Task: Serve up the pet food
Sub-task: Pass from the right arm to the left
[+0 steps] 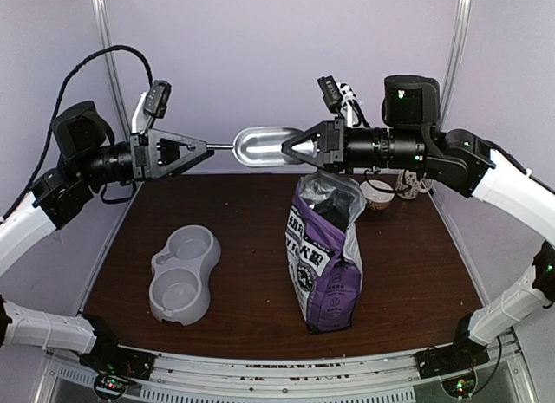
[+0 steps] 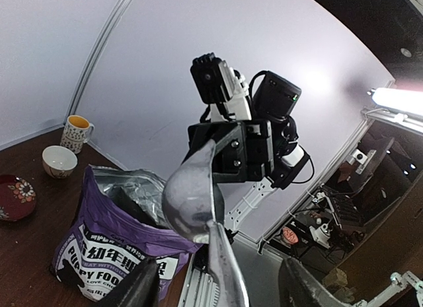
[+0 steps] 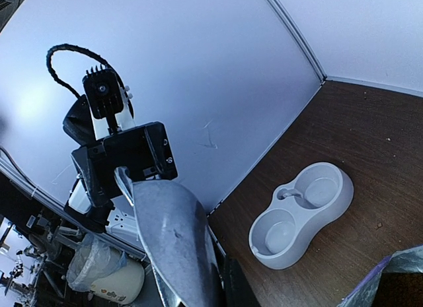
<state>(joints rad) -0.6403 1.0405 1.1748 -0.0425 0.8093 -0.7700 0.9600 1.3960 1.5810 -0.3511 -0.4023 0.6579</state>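
No kibble shows; any pet food is hidden inside the purple printed bag [image 1: 328, 256], which stands open at the table's middle right and also shows in the left wrist view [image 2: 99, 241]. A metal scoop [image 1: 263, 146] hangs level above the table between both arms, and its bowl looks empty. My right gripper [image 1: 293, 149] is shut on the scoop bowl's front rim [image 3: 175, 241]. My left gripper [image 1: 208, 147] is open, with the scoop handle [image 2: 225, 267] between its spread fingers [image 2: 142, 287]. A grey double pet bowl [image 1: 184, 273] sits empty at the front left.
A small bowl [image 1: 377, 193] and a mug [image 1: 412, 186] stand at the back right behind the bag. A red patterned plate [image 2: 14, 196] lies near them. The purple back wall is well behind both grippers.
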